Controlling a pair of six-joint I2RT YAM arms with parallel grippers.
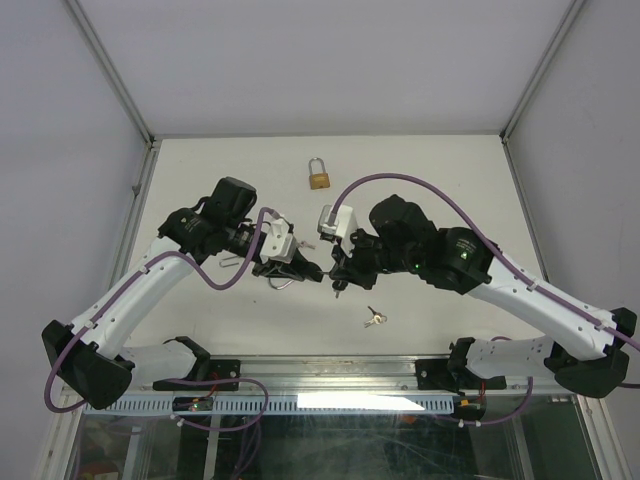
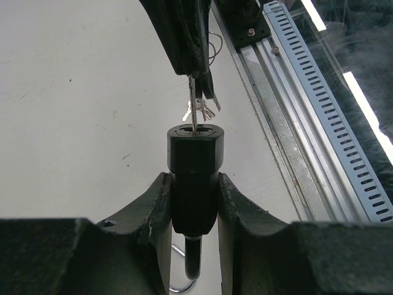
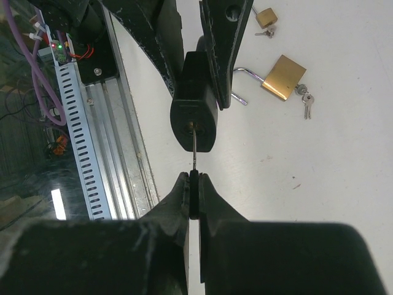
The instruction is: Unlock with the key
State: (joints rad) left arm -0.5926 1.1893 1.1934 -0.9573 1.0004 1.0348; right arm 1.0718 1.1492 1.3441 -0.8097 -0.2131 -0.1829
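Clamped in left gripper [image 2: 194, 187]: black padlock [image 2: 194, 150], matte, rounded body, keyway end up at 12 o'clock, black shackle out at 6. Pinched tight in right gripper [image 3: 194, 184]: key [image 3: 193, 144], thin silver blade tip in keyway. Held over mid-table; brass padlock [image 1: 319, 178] lying at 12 o'clock, loose keys [image 1: 375, 319] at 5.

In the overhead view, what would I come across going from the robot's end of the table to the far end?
Loose keys → black padlock pinched in the left jaws, with the key from the right jaws at its keyhole → brass padlock.
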